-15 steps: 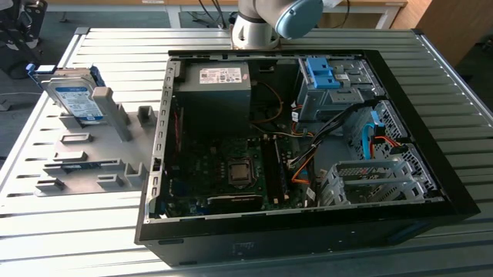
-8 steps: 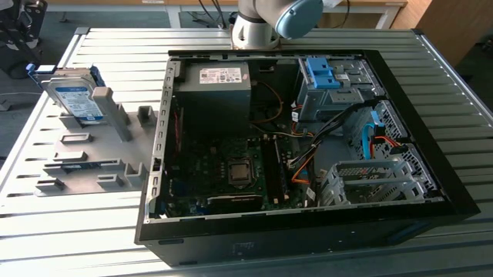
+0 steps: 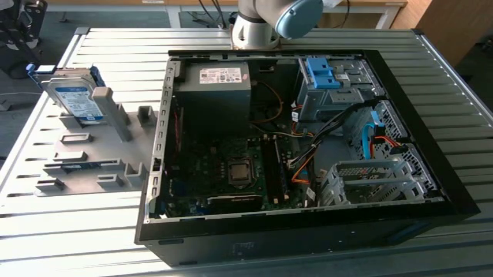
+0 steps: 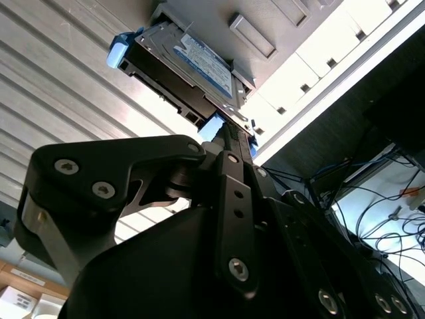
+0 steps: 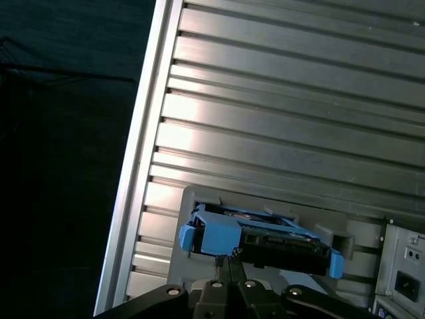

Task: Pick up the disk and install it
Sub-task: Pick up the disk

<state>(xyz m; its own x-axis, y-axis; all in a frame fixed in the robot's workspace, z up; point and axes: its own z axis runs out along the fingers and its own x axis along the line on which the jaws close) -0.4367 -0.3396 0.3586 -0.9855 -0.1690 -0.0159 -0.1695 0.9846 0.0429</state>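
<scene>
Disk point(image 3: 73, 97) is not yet picked up. It stands on edge in a grey fixture point(image 3: 85, 167) at the exterior view's left, well apart from the open computer case point(image 3: 292, 245).

Layout, big to small:
- A ribbed metal surface point(image 3: 77, 236) carries everything.
- The case lies on its side with the board and cables exposed. It has an empty silver drive cage point(image 3: 370, 179) toward the exterior view's right and a grey power-supply box point(image 3: 219, 81) at the far end.
- The arm point(image 3: 266, 20) rises behind the case.
- The fixture has several upright slots. The disk fills the far one, with its label toward the exterior camera and blue rails along its edges.

Pincer point(image 5: 226, 260): in the first wrist view it points at the disk's point(image 5: 265, 242) connector edge. In the second wrist view the pincer point(image 4: 229, 133) lines up with one blue rail end of the disk point(image 4: 192, 66). It is together, but you cannot tell whether it touches. Judged from the exterior view, nothing is clamped on the disk.

Risks, as judgement:
- A grip landing on a blue plastic rail instead of the metal body could flex or slip.
- A tilted pull could bind the disk in its slot.
- Loose cables point(image 3: 362, 130) beside the cage could snag a carried disk.

Hidden or unclear:
- The slot hides the disk's lower edge.
- The pincer's own black body covers much of the second wrist view.
- The gap between pincer and disk cannot be read.
- The cage's interior is hard to make out.
</scene>
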